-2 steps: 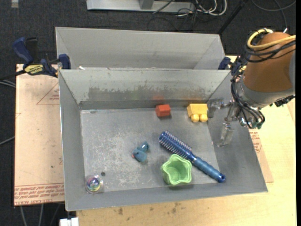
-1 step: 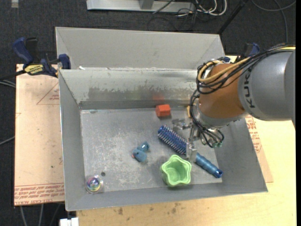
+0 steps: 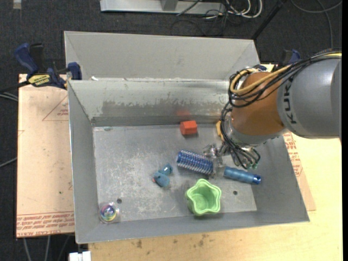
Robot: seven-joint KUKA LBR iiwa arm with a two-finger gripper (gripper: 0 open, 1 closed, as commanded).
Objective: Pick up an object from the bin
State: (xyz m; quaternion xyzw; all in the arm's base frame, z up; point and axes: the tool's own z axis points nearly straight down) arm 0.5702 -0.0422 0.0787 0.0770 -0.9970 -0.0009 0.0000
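Just above the green cup (image 3: 204,197), the right end of the blue ribbed roll (image 3: 191,161) is covered by the gripper (image 3: 216,156). The small light-blue thing (image 3: 162,176) left of the cup cannot be identified.

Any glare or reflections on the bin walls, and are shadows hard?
Camera view: the orange block is mirrored as a faint smear on the bin's back wall, which has a dull streaky sheen, no harsh glare; shadows under the blue ridged roller and green star-shaped cup are soft.
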